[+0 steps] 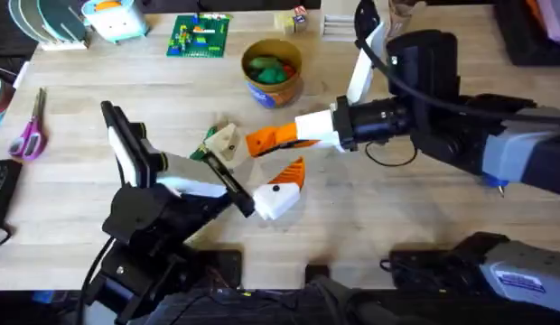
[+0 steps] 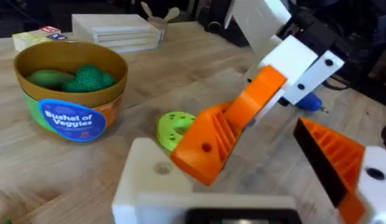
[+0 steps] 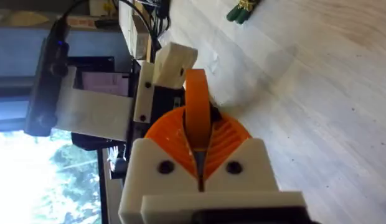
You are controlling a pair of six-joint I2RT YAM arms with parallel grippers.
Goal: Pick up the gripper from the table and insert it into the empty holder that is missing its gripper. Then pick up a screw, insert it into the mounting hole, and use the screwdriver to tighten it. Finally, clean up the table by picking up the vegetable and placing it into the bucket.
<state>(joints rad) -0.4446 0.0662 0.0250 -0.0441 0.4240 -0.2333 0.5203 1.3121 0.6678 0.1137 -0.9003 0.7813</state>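
My right gripper (image 1: 278, 140) (image 3: 198, 124) is shut on the orange ribbed gripper wedge (image 1: 258, 143) (image 2: 205, 146) (image 3: 196, 93). It holds the wedge against the inner side of the cream-white holder (image 1: 228, 140) (image 2: 149, 174) (image 3: 174, 62), which is the bare finger of my open left gripper (image 1: 268, 150) (image 2: 221, 137). I cannot tell if the wedge is seated. The dark-green vegetable (image 1: 201, 153) (image 3: 243, 9) lies on the table beyond the holder. The tan bucket (image 1: 273, 90) (image 2: 68, 118) stands farther back with green veggies inside. The blue screwdriver (image 2: 310, 102) lies under the right arm. The screw is out of view.
A yellow-green disc (image 2: 171, 127) lies between the bucket and the wedge. At the back stand a green brick plate (image 1: 199, 36), small blocks (image 1: 294, 20) and a white box (image 2: 115, 31). Purple scissors (image 1: 29, 126) lie at the far left.
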